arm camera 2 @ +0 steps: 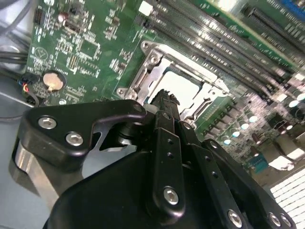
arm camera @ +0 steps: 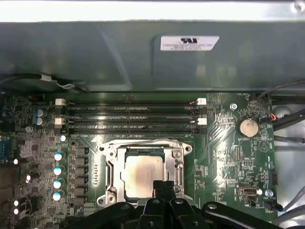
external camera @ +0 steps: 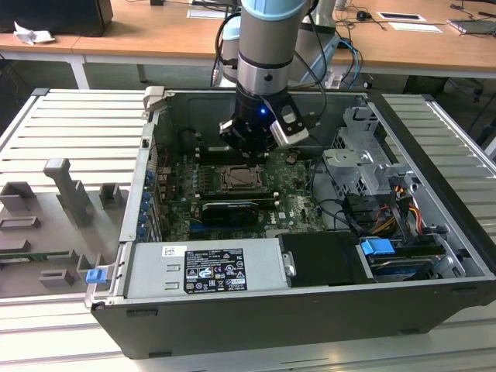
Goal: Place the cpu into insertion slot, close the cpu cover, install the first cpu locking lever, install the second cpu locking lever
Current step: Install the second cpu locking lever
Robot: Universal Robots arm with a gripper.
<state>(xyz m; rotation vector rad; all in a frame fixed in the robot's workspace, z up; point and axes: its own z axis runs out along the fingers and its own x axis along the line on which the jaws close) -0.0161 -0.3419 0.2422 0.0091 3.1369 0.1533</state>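
A ribbed metal table (external camera: 70,128) carries an open computer case (external camera: 256,306) and grey fixtures (external camera: 70,194).

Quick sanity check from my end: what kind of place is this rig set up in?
Probably a lab or workshop test bench. An opened desktop computer case lies on a slatted metal table, grey part fixtures sit beside it, and wooden desks stand behind. The gripper is over the cpu in its socket.

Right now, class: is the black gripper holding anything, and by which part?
Nothing is held. The black gripper has its fingers together, bare-tipped, over the pale silvery square cpu, which lies in the silver-rimmed insertion slot.
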